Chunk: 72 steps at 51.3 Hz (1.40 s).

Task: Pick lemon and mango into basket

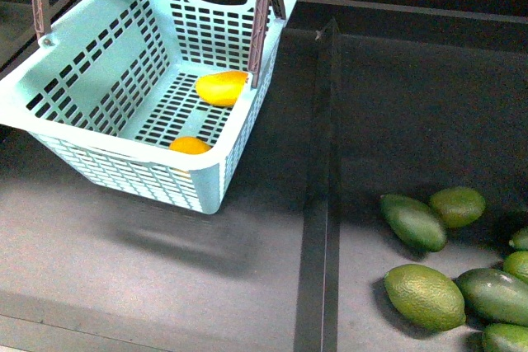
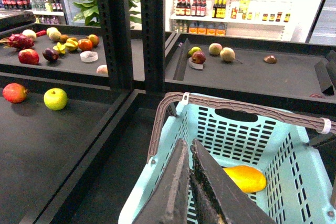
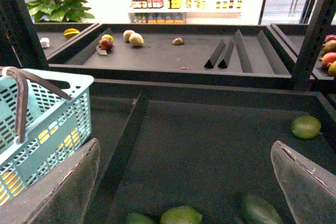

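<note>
Teal plastic lattice fills the upper left of the front view: the large rectangular slotted basket (image 1: pixel 124 72) sits tilted there on the dark grey shelf surface (image 1: pixel 165 269), its two brown arched bars (image 1: pixel 268 6) up at the far end. Inside it, toward the right wall of the floor, lies the elongated smooth yellow-orange mango (image 1: pixel 221 87). Nearer the camera, tucked against the front wall, the small rounded yellow-orange lemon (image 1: pixel 190 145) shows only its top above the rim. The two fruits lie apart.

A raised dark divider strip (image 1: pixel 322 204) runs down the middle of the frame. To the lower right of it, a cluster of green oval fruits (image 1: pixel 425 296) rests on the shelf, well apart from the basket.

In the left wrist view, the left gripper (image 2: pixel 190 182) has its two dark fingers pressed together with nothing between them, short of the basket; the mango (image 2: pixel 245 178) shows just beyond them. In the right wrist view, the right gripper (image 3: pixel 184 182) stands wide apart and empty over the shelf, with green fruits at the bottom edge and the basket (image 3: pixel 47 124) at the left.
</note>
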### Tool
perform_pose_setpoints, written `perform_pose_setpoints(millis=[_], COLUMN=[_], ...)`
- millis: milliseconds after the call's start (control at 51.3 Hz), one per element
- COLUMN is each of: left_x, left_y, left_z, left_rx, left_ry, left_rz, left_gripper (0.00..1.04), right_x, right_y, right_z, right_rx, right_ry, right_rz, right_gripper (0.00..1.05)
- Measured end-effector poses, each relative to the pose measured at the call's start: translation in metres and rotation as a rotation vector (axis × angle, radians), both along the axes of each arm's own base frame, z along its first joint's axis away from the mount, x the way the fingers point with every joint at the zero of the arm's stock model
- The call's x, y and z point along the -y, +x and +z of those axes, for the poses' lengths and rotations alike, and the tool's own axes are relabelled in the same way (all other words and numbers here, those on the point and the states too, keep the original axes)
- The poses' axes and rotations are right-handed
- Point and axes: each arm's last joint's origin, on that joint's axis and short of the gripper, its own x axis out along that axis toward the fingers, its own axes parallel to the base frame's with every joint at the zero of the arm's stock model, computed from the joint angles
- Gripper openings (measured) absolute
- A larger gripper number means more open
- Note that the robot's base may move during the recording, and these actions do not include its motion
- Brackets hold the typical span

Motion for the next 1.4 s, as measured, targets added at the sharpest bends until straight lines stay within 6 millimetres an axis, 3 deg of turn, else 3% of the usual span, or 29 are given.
perform_pose_setpoints(millis=[448,565,1403], left_x=[-0.019,-0.019,-0.019], left_y=[-0.048,-0.056,-0.089], left_z=[-0.020,-0.026,-0.017], left_rx=[0.012,-0.011,0.021], left_ry=[0.005,0.006,0.007], left_rz=[-0.003,-0.004,-0.003], left_gripper=[0.03,0.04,0.03], right_x=[0.000,0.000,0.000], right_y=[0.000,0.000,0.000], right_z=[0.000,0.000,0.000], right_rx=[0.000,0.000,0.000], right_ry=[0.000,0.000,0.000], right_rz=[0.000,0.000,0.000], right_gripper=[0.96,0.96,0.96])
